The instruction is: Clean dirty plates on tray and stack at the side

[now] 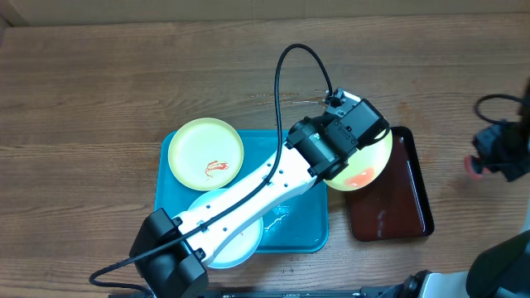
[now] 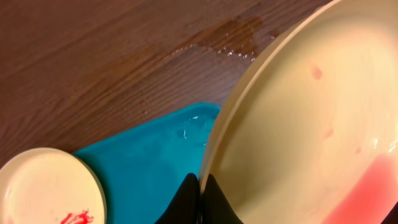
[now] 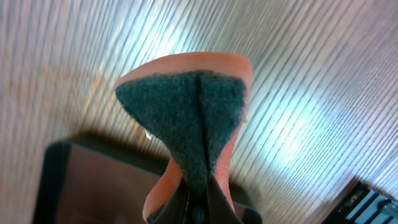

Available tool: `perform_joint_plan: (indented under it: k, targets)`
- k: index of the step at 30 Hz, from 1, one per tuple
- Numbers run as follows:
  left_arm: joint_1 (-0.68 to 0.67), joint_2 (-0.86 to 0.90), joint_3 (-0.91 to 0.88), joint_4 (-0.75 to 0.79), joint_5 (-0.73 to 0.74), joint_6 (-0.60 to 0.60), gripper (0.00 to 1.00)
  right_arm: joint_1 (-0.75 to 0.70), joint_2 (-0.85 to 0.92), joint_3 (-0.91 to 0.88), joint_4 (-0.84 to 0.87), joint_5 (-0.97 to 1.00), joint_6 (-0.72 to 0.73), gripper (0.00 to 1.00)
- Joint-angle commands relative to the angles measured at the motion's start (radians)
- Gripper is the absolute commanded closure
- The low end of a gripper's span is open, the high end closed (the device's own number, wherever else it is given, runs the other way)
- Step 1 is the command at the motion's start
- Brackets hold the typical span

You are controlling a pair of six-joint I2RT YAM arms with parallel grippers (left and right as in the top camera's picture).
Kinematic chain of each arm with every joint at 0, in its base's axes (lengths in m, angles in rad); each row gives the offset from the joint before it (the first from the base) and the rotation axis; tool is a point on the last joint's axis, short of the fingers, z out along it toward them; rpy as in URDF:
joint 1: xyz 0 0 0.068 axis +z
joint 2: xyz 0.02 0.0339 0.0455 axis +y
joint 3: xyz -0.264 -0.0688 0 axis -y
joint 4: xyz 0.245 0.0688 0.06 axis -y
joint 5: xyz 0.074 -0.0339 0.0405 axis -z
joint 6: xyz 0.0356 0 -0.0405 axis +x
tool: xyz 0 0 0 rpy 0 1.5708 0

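My left gripper [image 2: 200, 182] is shut on the rim of a pale yellow-green plate [image 2: 298, 124] with a pink-red smear. It holds the plate tilted between the turquoise tray [image 1: 302, 232] and the dark tray; the plate also shows in the overhead view [image 1: 364, 170]. A second yellow-green plate [image 1: 205, 153] with a red smear lies on the turquoise tray's far left. A pale blue-white plate [image 1: 236, 240] lies at the tray's near side, partly under my left arm. My right gripper [image 3: 198, 190] is shut on a pink sponge [image 3: 186, 118] with a dark green scrub face, off to the right [image 1: 476, 165].
A dark reddish-brown tray [image 1: 406, 207] with a black rim lies right of the turquoise tray. Water drops lie on the wooden table [image 2: 230, 46] beyond the turquoise tray and on the tray itself [image 2: 186, 134]. My left arm [image 1: 248, 194] crosses the tray diagonally.
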Motion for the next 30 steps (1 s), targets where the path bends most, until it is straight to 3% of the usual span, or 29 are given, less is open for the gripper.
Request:
perform_joint_plan:
  k: [1, 8, 14, 21, 30]
  targets:
    - [-0.025, 0.014, 0.031, 0.03, -0.076, 0.017, 0.96, -0.044, -0.017, 0.043, -0.002, -0.062, -0.034, 0.96]
    - [-0.064, 0.051, 0.031, 0.101, -0.154, 0.065, 0.96, -0.046, -0.017, 0.044, -0.006, -0.069, -0.042, 0.96]
    - [-0.163, 0.13, 0.031, 0.161, -0.477, 0.206, 0.96, -0.047, -0.017, 0.044, -0.003, -0.093, -0.057, 0.96]
    - [-0.299, 0.164, 0.031, 0.386, -0.75, 0.439, 0.96, -0.047, -0.017, 0.044, -0.003, -0.099, -0.058, 0.96]
    - [-0.309, 0.168, 0.031, 0.409, -0.877, 0.494, 0.96, -0.047, -0.017, 0.044, 0.002, -0.117, -0.062, 0.96]
